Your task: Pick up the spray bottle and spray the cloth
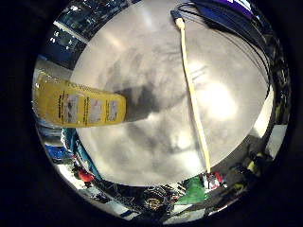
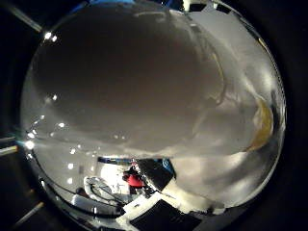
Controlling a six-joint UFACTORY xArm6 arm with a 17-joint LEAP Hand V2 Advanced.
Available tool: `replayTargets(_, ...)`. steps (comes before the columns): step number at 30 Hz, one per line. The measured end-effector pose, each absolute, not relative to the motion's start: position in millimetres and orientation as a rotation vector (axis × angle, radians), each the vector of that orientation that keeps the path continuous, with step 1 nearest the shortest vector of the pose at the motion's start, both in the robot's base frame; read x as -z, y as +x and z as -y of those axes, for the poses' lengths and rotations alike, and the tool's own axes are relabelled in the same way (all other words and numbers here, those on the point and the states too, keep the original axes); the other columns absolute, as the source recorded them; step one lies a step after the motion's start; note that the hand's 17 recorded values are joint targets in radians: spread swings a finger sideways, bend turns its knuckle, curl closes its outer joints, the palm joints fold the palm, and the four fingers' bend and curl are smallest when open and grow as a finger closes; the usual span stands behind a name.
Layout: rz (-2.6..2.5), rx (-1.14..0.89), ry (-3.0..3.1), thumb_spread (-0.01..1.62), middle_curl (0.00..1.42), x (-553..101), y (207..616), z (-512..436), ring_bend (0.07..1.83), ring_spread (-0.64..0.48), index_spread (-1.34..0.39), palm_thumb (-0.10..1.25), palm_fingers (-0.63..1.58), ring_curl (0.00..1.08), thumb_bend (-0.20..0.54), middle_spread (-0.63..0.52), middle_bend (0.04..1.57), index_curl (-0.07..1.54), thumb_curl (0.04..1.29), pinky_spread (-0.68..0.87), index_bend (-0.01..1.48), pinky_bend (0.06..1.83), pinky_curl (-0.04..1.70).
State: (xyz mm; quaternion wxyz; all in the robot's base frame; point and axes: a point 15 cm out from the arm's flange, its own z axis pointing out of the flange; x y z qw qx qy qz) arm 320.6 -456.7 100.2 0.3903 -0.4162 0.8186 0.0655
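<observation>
In the right little finger side palm view, a yellow bottle (image 1: 80, 102) with a pale printed label stands out at the edge of a round grey table (image 1: 151, 66). It fills a fair part of that side, so it is close to the palm. A dark shadow lies on the table beside it. In the right thumb side palm view, the grey table top (image 2: 135, 87) fills most of the picture and a small yellow patch (image 2: 262, 125) shows at its rim; I cannot tell what it is.
Beyond the table's edge there are red and blue things (image 1: 80, 170) and a green thing (image 1: 194, 189) on the floor. White and black items (image 2: 144, 200) and something red (image 2: 135, 179) lie past the table's rim in the thumb side view.
</observation>
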Motion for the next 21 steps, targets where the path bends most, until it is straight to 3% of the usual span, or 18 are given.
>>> replayTargets(5, -2.065, -0.183, -1.074, 0.98, 0.38, -101, 328, 449, 0.44, 0.06, -0.21, 0.46, 0.46, 0.31, -0.023, 0.0, 0.36, 0.28, 0.29, 0.28, 0.16, 0.25, 0.29)
replayTargets(8, -2.047, -0.208, -1.082, 0.98, 0.45, -102, 332, 441, 0.68, -0.05, -0.27, 0.5, 0.85, 0.38, -0.019, -0.08, 0.5, 0.28, 0.3, 0.08, 0.16, 0.36, 0.31)
replayTargets(12, -2.002, -0.267, -1.107, 0.98, 0.53, -104, 340, 422, 0.84, -0.16, -0.36, 0.56, 1.11, 0.46, -0.017, -0.16, 0.61, 0.33, 0.3, -0.26, 0.21, 0.63, 0.39)
replayTargets(15, -1.959, -0.319, -1.119, 0.98, 0.61, -104, 346, 407, 0.94, -0.19, -0.4, 0.62, 1.27, 0.51, -0.015, -0.17, 0.78, 0.44, 0.31, -0.37, 0.39, 0.79, 0.47)
replayTargets(18, -1.905, -0.359, -1.109, 0.98, 0.65, -111, 355, 391, 1.01, -0.19, -0.4, 0.67, 1.36, 0.54, -0.01, -0.16, 0.9, 0.53, 0.32, -0.37, 0.57, 0.91, 0.53)
replayTargets(21, -1.855, -0.378, -1.086, 0.98, 0.7, -121, 363, 382, 1.12, -0.2, -0.37, 0.73, 1.31, 0.58, -0.012, -0.15, 1.05, 0.64, 0.33, -0.34, 0.77, 1.04, 0.62)
